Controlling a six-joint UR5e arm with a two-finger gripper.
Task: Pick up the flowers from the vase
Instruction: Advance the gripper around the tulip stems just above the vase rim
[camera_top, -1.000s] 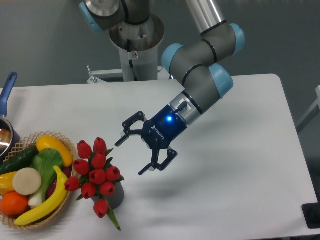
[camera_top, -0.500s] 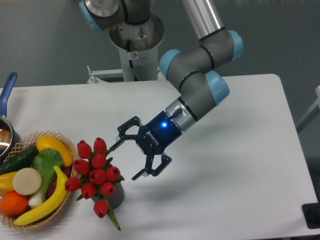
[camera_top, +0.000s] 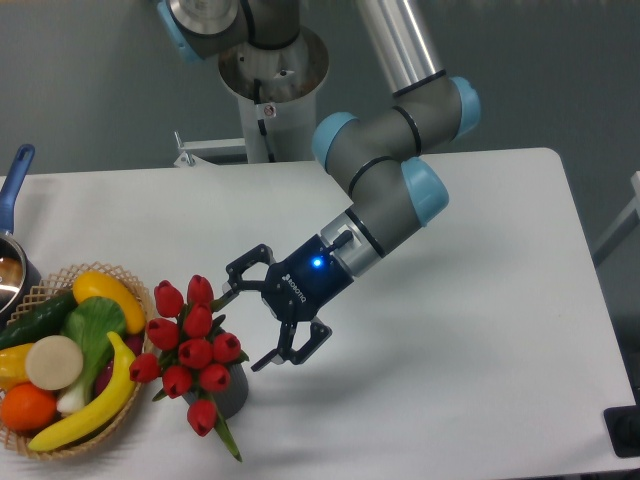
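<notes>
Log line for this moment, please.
phase: approach | gripper: open, beside flowers, no contact visible | flowers: in vase

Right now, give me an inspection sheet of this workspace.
Surface: white table, flat.
Job's things: flowers standing in the vase, which is mostly hidden by them.
Clutter: wicker fruit basket with banana, orange and vegetables; pot with a blue handle at the left edge.
Grippers: gripper open, just right of the flowers; contact cannot be told.
Cables: black cable at the table's right edge.
Surroundings: grey wall, robot base.
</notes>
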